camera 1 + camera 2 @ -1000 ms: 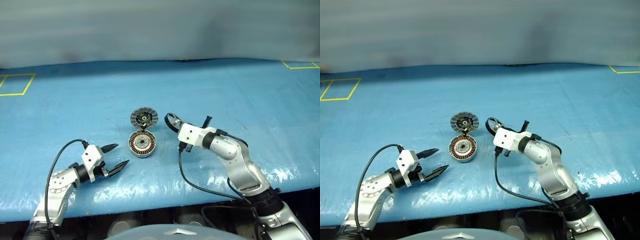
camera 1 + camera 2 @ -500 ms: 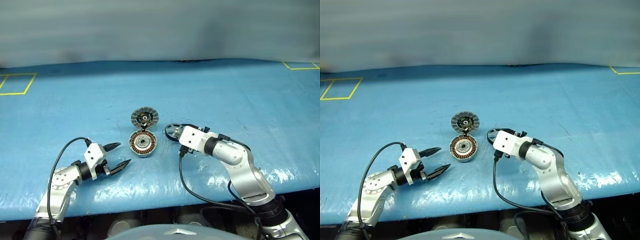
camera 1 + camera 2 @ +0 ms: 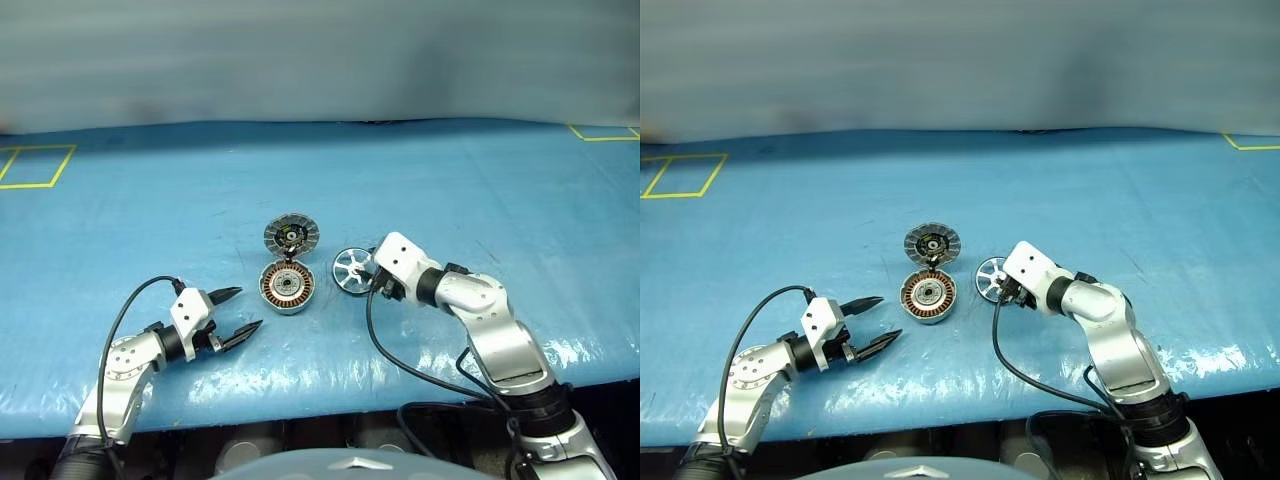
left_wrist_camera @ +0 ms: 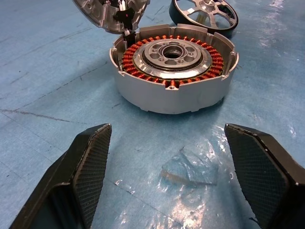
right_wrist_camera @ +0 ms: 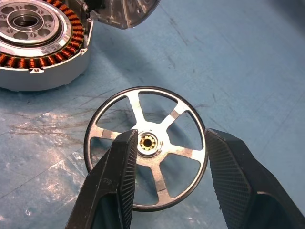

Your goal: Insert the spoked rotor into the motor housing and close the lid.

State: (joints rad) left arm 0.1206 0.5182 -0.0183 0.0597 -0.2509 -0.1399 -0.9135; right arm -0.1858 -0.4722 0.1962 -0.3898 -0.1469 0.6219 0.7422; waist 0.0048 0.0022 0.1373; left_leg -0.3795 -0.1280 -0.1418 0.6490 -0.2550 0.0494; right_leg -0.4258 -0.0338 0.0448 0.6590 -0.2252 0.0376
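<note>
We are seeing the spoked rotor (image 3: 353,270) lying flat on the blue bench (image 3: 500,190), well in from the near edge and just beside the motor housing (image 3: 287,288), on its right and apart from it. The housing is sitting open, its copper windings and silver hub facing up. The lid (image 3: 291,237) is standing tilted on its hinge at the housing's far side, ribbed inner face showing.

The right gripper (image 5: 167,176) is hanging directly over the rotor. Its jaws are standing spread, one finger (image 5: 116,181) lying across the hub area and the other beyond the rim; they are not pinching the rotor, and we cannot tell whether they are touching it.

The left gripper (image 3: 238,311) is hovering nearer the bench's near edge, to the left of the housing and apart from it. Its jaws are spread wide, pointing toward the housing and holding nothing.
</note>
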